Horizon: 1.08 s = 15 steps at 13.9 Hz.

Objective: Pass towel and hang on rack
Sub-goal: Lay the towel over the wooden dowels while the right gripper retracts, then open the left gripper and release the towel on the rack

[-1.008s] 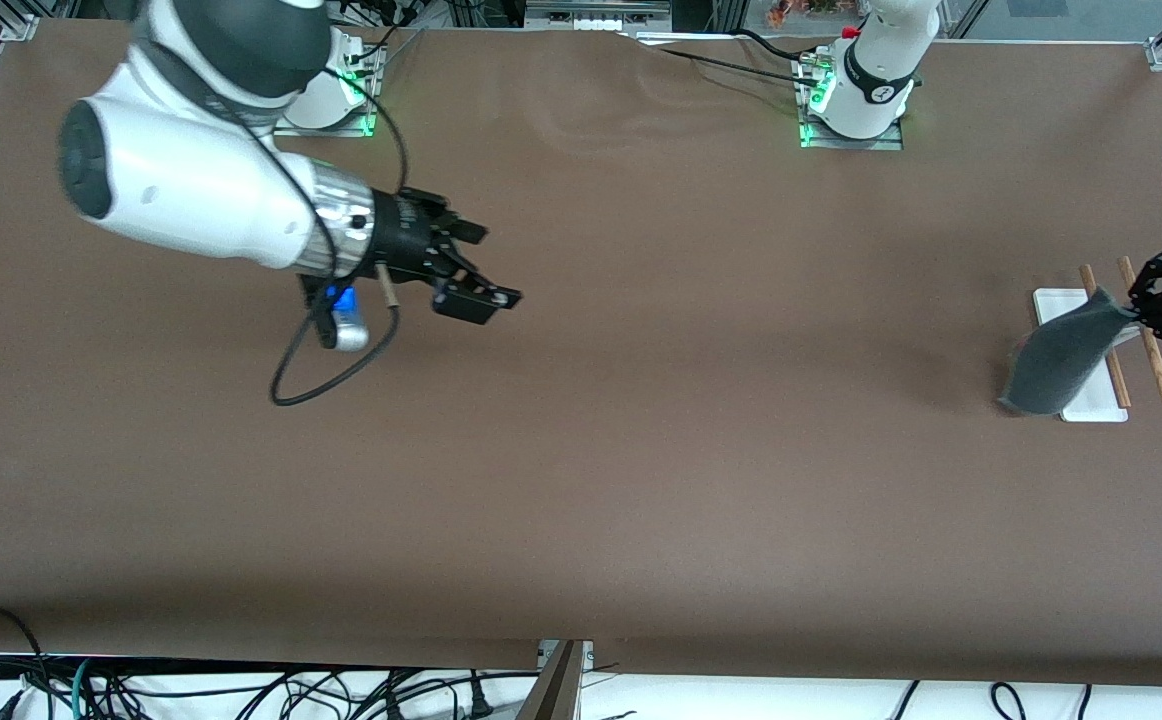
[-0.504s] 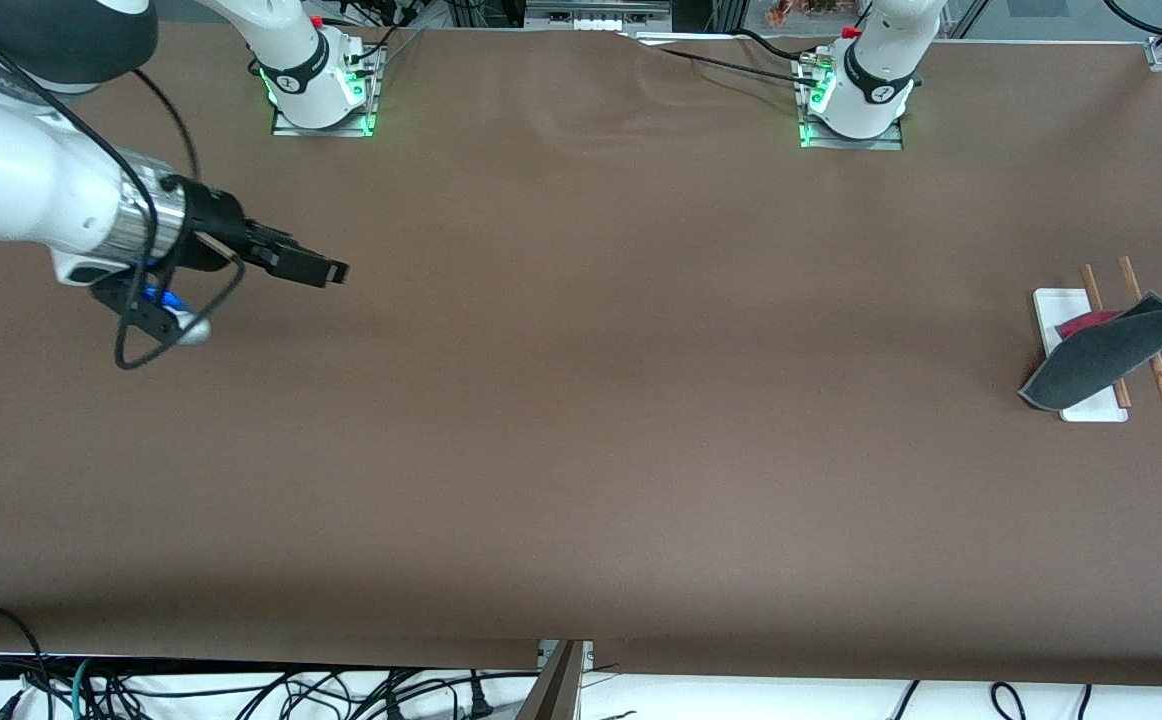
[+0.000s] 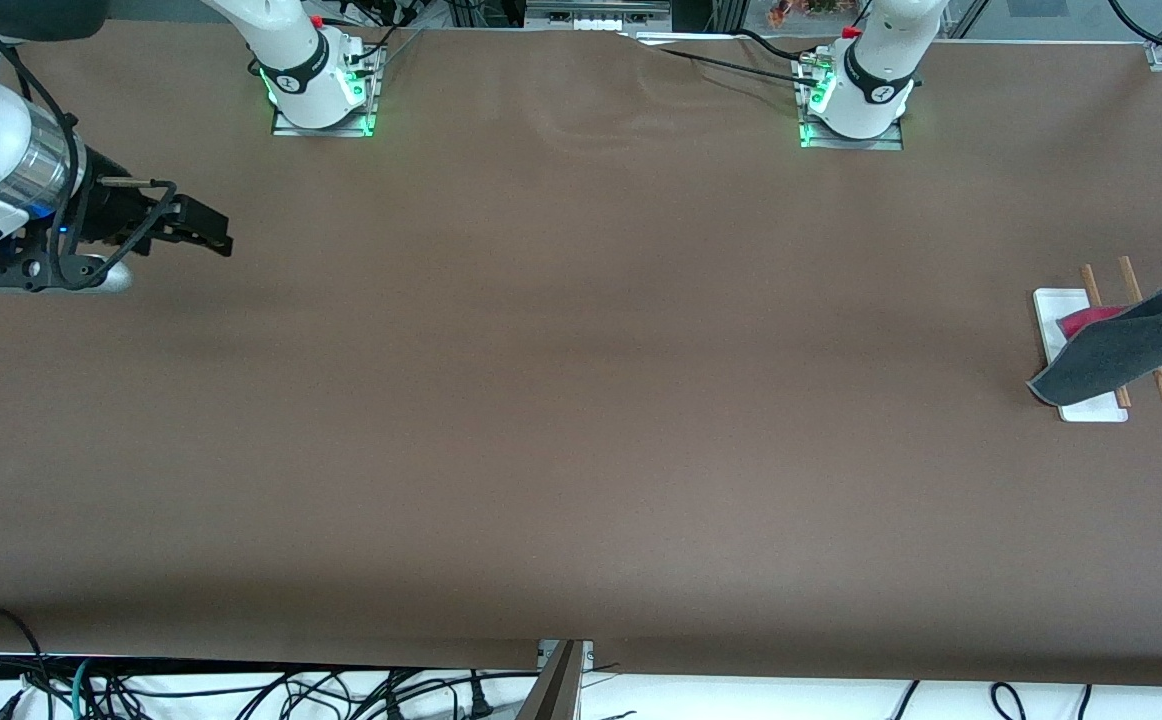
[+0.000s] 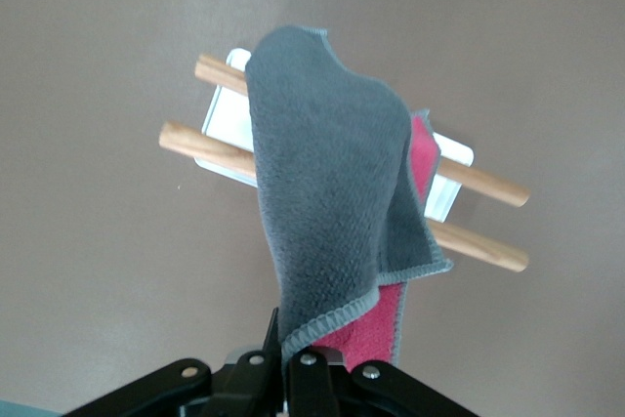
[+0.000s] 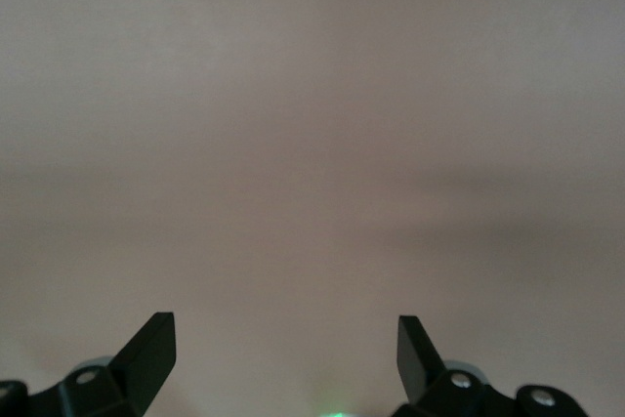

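The towel point(image 3: 1126, 345) is dark grey with a lighter stitched edge and a red underside. It hangs spread over the rack point(image 3: 1054, 303) near the left arm's end of the table. In the left wrist view the towel point(image 4: 327, 192) crosses both wooden rods point(image 4: 200, 142) above the white base point(image 4: 227, 116). My left gripper point(image 4: 290, 363) is shut on the towel's stitched edge and is outside the front view. My right gripper point(image 3: 213, 235) hovers over bare table at the right arm's end. The right gripper point(image 5: 283, 339) is open with nothing between its fingers.
A brown mat point(image 3: 581, 400) covers the whole table. The arm bases point(image 3: 321, 90) stand at the edge farthest from the front camera. Cables lie below the table's near edge.
My right arm has swung back from the middle to its own end of the table. My left gripper has left the front view, and the towel now lies flatter across the rack's rods.
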### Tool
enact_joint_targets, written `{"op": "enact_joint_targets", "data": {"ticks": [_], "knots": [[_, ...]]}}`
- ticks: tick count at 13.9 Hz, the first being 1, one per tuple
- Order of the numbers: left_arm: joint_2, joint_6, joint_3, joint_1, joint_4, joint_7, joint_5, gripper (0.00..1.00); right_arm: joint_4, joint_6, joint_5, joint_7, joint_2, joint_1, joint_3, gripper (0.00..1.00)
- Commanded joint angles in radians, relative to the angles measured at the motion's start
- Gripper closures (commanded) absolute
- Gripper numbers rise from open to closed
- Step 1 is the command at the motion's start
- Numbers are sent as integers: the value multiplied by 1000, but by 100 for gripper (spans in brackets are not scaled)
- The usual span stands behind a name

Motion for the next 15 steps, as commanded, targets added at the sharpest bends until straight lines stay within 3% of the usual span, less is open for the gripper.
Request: {"op": "enact_joint_targets", "data": {"ticks": [1,4,8,9,10,11,15], "knots": [[77,34,-12,45,60,51,25,100,-103,108,-61,-93,-56,-13,23,0],[169,56,-14,68,116,104,14,100,-107,120,-78,-99,-58,-11,24,0],[188,59,-12,71,116,103,11,100,-95,128,-91,-95,-45,-10,23,0],[197,62,-14,71,119,103,11,83,-94,123,-86,-81,-45,-10,23,0],[207,70,-14,69,129,104,11,24,-92,123,-86,-88,-42,-10,23,0],[221,74,-14,74,142,106,8,0,-83,123,-97,-85,-30,-3,26,0],[212,67,-22,82,168,112,-26,0,-52,119,-97,-72,-19,-5,24,0]]}}
